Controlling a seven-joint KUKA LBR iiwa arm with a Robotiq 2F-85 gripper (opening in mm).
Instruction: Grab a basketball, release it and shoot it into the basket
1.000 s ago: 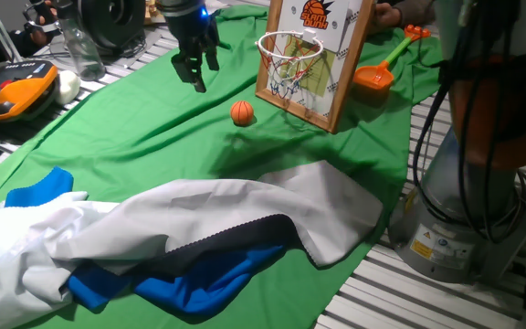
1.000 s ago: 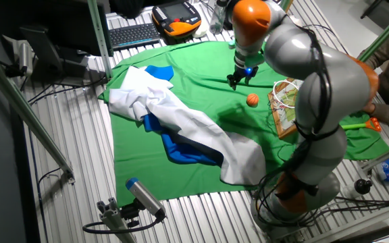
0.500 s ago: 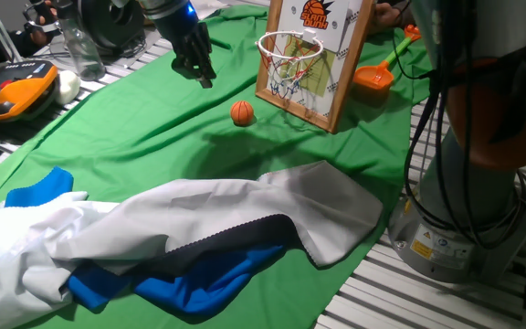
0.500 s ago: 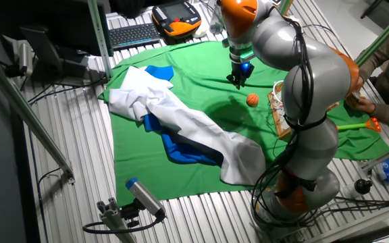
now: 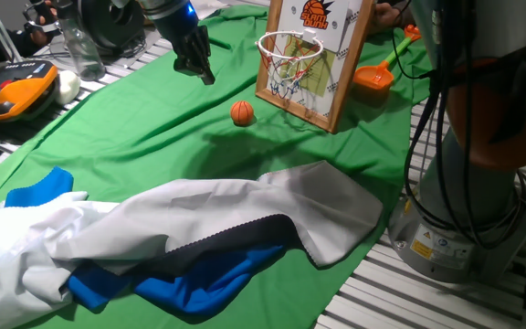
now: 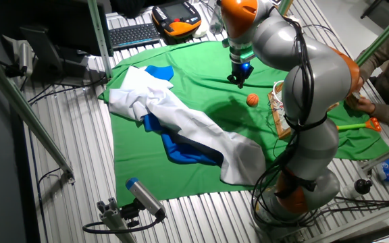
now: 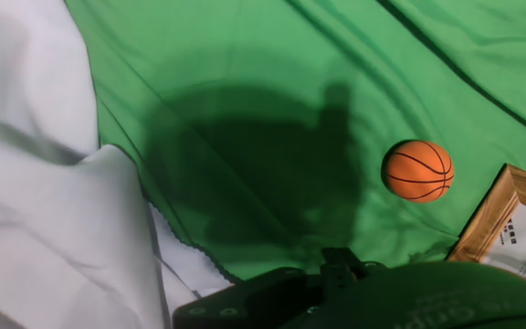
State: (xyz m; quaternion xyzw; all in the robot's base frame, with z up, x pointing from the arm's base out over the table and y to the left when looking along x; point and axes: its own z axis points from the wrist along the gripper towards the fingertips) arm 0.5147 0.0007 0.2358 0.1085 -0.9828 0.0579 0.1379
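A KUKA arm's gripper [image 5: 194,66] is hanging above a green cloth [image 5: 153,137], tilted, holding nothing; its fingers are together. The small orange basketball [image 5: 242,112] is sitting on the cloth, well apart from the gripper at about its 4 o'clock in one fixed view. The basket [image 5: 286,55], a white rim with red, white and blue net on a wood-framed backboard, is standing just beside the ball at its 2 o'clock. An orange toy shovel [image 5: 382,66] is lying behind the backboard. A white and blue garment [image 5: 190,238] is covering the cloth's near end.
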